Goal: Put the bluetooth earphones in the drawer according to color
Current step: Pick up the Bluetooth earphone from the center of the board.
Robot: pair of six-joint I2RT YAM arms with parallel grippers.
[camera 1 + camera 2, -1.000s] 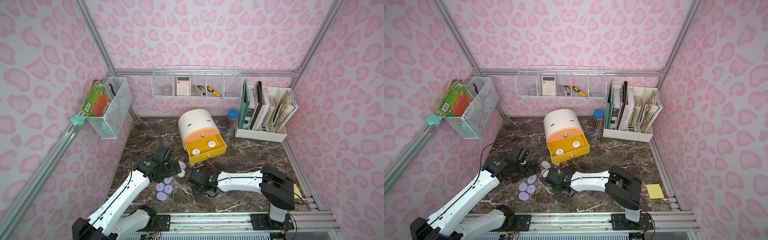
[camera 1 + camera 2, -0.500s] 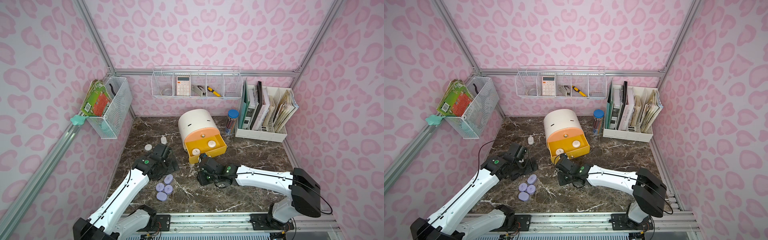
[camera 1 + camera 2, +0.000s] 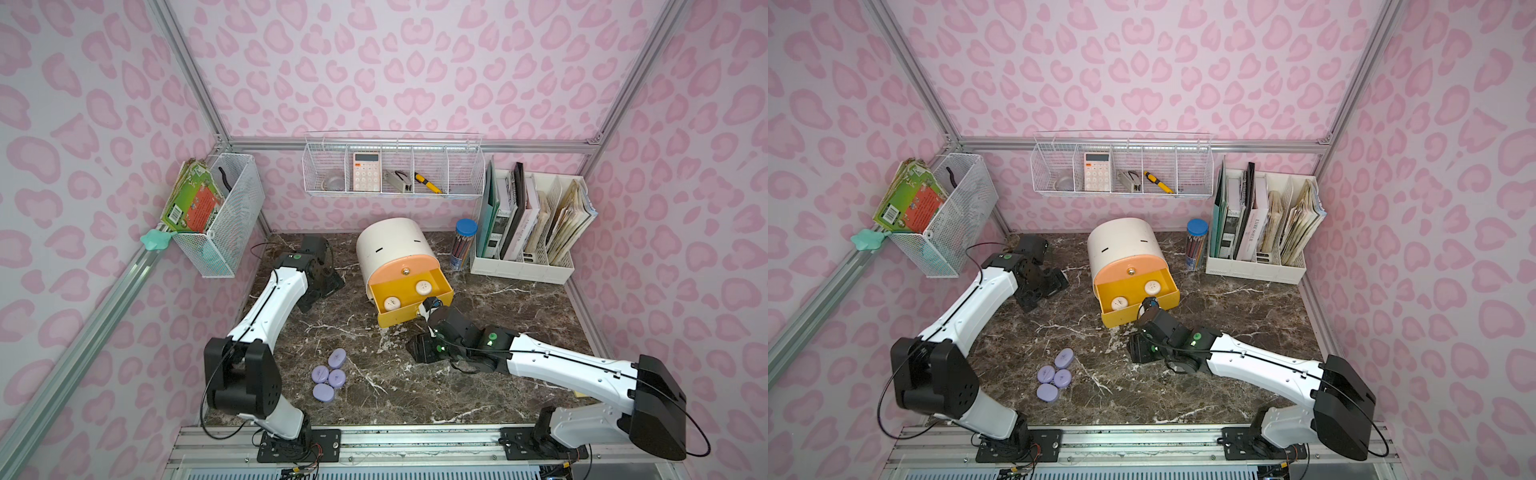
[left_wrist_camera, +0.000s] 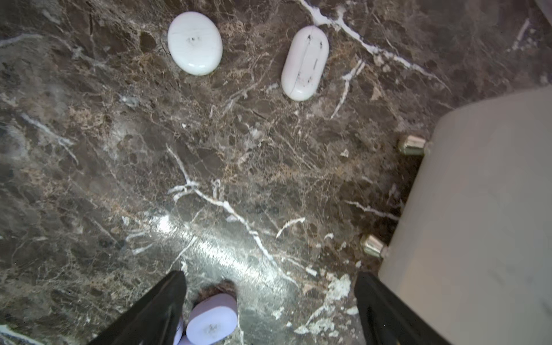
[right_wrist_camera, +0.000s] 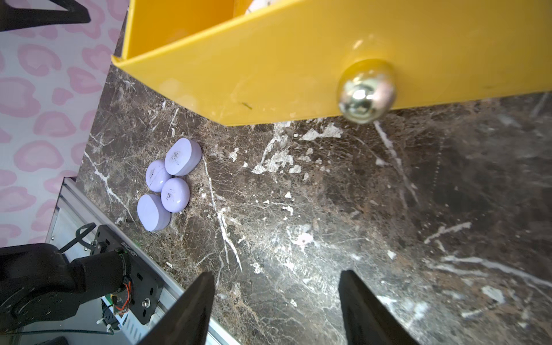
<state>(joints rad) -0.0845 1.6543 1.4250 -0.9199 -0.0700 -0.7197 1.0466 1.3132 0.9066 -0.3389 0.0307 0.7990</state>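
Marble-patterned dark brown tabletop point(image 3: 498, 299) carries everything here. At the left, the left gripper point(image 4: 268, 273) hangs over it with its 2 black fingers point(image 4: 167, 298) spread wide and nothing pinched. A small lilac-tinted rounded case point(image 4: 212, 319) shows low between them, lying on the marble beside 1 finger. I cannot tell whether it belongs to the cluster of 4 smooth lavender pebble-shaped earphone cases point(image 3: 336, 377) nearer the robot's base. Ahead of that gripper lie 2 smooth white plastic earphone cases, 1 flat point(image 4: 194, 43) and 1 on its edge point(image 4: 304, 62), both apart from the white round-topped plastic cabinet point(image 3: 390, 245). Its yellow lower drawer point(image 3: 399, 318) stands pulled out with 2 white cases point(image 3: 392, 303) inside. At the right, the right gripper point(image 5: 276, 273) is parted and empty, short of that drawer's metal knob point(image 5: 366, 91) and not touching it.

The step looks like fetching a white case for the yellow drawer. Take the flat 1 first: descend centred and close slowly across its short width, since smooth plastic may squirt out. The edge-standing 1 may tip, so square the fingers to its flat sides. Stay off the cabinet's brass feet point(image 4: 410, 145), and release low inside the drawer without pushing it shut.
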